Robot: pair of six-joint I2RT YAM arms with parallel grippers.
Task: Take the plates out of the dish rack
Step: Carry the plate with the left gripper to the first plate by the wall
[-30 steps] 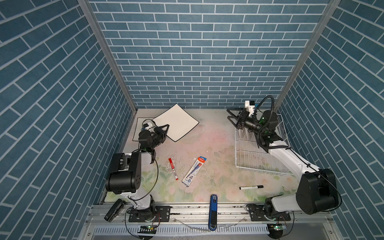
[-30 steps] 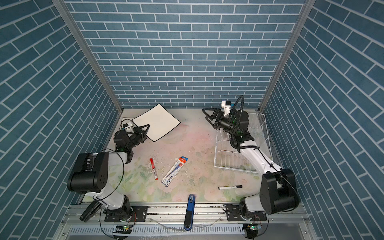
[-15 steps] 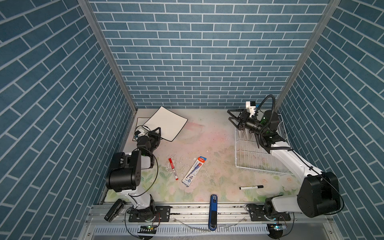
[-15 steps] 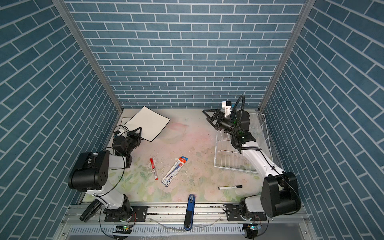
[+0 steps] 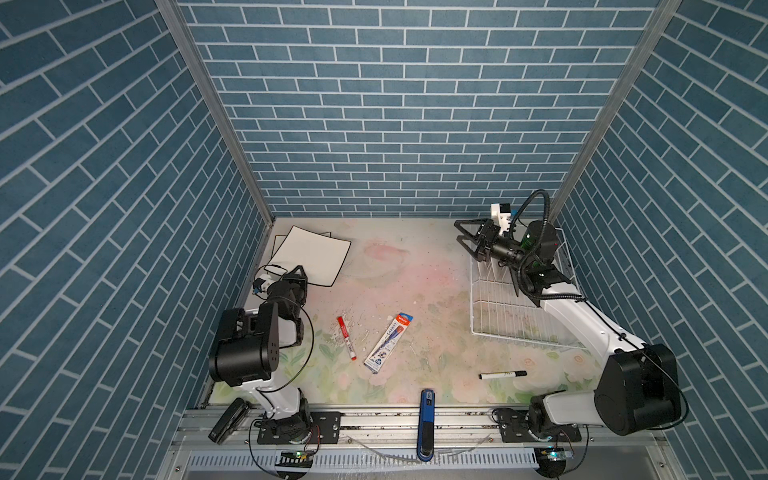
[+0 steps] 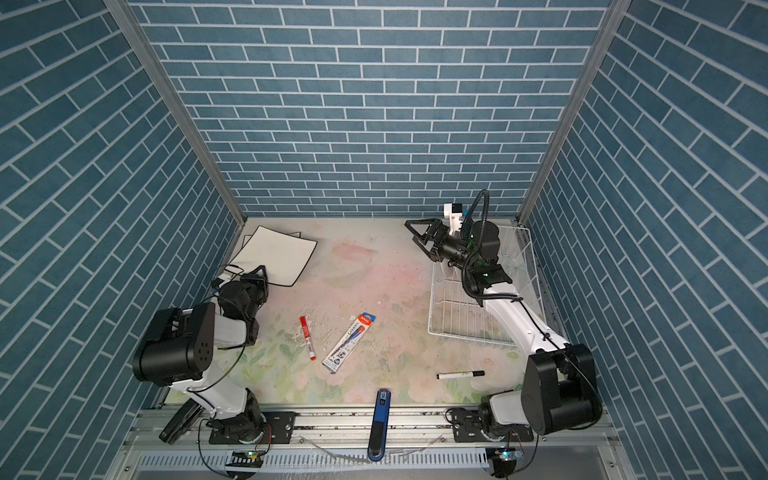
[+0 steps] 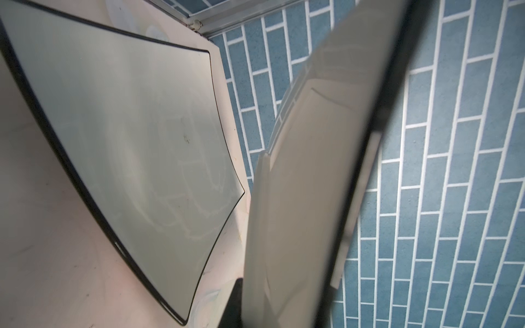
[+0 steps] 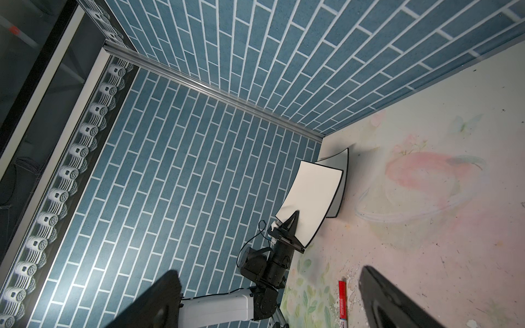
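A: Square cream plate w/ the black rim (image 5: 311, 253) has slid over to the back left corner since a sec ago, and the left hand (image 5: 299, 273) went w/ it.

B: Is it held?

A: Yes. That hand is pinched shut on one edge. Plate is tipped up, over another square plate (image 5: 279, 242) lying flat on the flowery bench (image 5: 415, 270).

B: How to put it down nice?

A: Go slow. Lower the far edge first, line up the sides, then let go. Plates chip.

B: And the right hand (image 5: 459, 232)?

A: Wide open, holding nothing, by the far corner of the white wire dish rack (image 5: 498, 308). No plates show in it; arm hides a bit.
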